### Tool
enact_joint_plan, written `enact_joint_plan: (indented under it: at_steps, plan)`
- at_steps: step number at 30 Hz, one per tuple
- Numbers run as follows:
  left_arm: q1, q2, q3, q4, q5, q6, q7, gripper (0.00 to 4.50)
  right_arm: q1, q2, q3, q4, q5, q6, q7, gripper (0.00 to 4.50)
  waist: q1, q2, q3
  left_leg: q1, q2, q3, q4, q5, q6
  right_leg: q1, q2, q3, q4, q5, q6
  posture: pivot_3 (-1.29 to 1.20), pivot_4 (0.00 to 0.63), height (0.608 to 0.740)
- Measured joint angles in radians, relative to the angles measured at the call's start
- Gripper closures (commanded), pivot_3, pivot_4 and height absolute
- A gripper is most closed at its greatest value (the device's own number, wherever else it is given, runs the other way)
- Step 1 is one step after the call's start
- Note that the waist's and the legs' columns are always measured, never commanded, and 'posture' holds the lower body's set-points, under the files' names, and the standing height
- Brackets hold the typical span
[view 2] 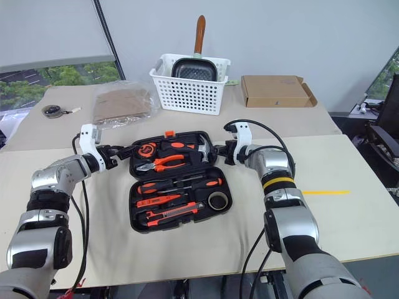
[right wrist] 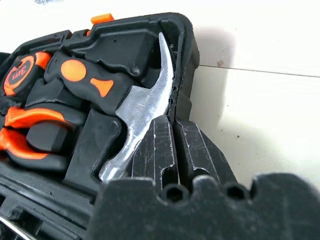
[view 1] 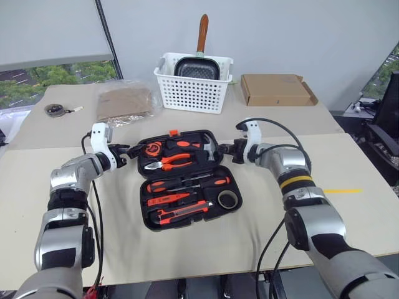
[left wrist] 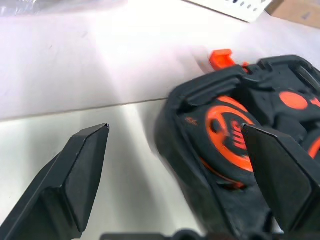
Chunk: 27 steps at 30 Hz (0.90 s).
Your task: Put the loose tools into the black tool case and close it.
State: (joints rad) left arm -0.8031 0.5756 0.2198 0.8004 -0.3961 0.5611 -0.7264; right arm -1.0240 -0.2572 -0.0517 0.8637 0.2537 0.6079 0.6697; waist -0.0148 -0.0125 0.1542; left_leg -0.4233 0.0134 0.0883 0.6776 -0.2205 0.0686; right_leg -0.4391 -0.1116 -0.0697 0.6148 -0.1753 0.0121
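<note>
Right now I see the bench [view 1: 349,205] carrying the black tool case [view 1: 186,179], lying open mid-bench toward the near edge, tools seated in its slots. My left pincer [view 1: 129,152], fingers wide apart, sits at the case's left far corner beside the tape measure [left wrist: 227,135]. My right pincer [view 1: 225,149], fingers pressed together, touches the case's right rim by the hammer [right wrist: 145,115].

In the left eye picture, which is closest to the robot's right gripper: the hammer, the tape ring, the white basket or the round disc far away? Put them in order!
From the right gripper:
1. Hammer, right beside it in the case.
2. Tape ring, in the case's near half.
3. White basket, behind the case.
4. Round disc, far left corner.
</note>
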Motion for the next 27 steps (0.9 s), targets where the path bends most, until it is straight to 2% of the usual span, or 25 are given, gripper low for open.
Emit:
enact_joint_plan:
  at_steps: [6, 17, 20, 21, 27]
  plan:
    - [-0.025, 0.001, 0.025, 0.102, -0.001, 0.011, -0.055, 0.0, -0.011, 0.004, -0.001, 0.013, -0.005, 0.0, -0.011, 4.48, -0.003, 0.0, 0.0, 0.0, 0.0, 0.0, 0.0, 0.0, 0.0, 0.0, 0.0, 0.0, 0.001, 0.0, 0.0, 0.0, 0.15, 0.7]
    - [0.024, 0.044, 0.041, 0.084, -0.023, 0.095, -0.239, 0.0, -0.012, 0.011, -0.001, 0.013, -0.006, -0.006, -0.027, 4.48, -0.005, 0.0, 0.0, 0.0, 0.0, 0.0, 0.0, 0.0, 0.0, 0.0, -0.001, 0.0, 0.001, 0.0, 0.0, 0.0, 0.15, 0.7]
    - [0.032, 0.053, 0.041, 0.085, -0.024, 0.099, -0.253, 0.7, -0.012, 0.011, -0.001, 0.013, -0.01, -0.009, -0.028, 4.5, -0.004, 0.0, 0.0, 0.0, 0.0, 0.0, 0.0, 0.0, 0.0, 0.0, -0.001, 0.0, 0.001, 0.0, 0.0, 0.0, 0.15, 0.7]
    - [0.035, 0.053, 0.041, 0.086, -0.024, 0.099, -0.253, 1.17, -0.012, 0.011, -0.001, 0.013, -0.012, -0.01, -0.028, 4.5, -0.004, 0.0, 0.0, 0.0, 0.0, 0.0, 0.0, 0.0, 0.0, 0.0, -0.001, 0.0, 0.0, 0.0, 0.0, 0.0, 0.15, 0.7]
    - [0.049, 0.052, 0.023, 0.062, -0.021, 0.115, -0.305, 3.18, -0.012, 0.013, -0.001, 0.02, -0.017, -0.023, -0.029, 4.5, -0.003, 0.0, 0.0, 0.001, 0.0, 0.0, 0.0, 0.0, 0.0, 0.0, -0.001, 0.0, 0.0, 0.0, 0.0, 0.0, 0.15, 0.7]
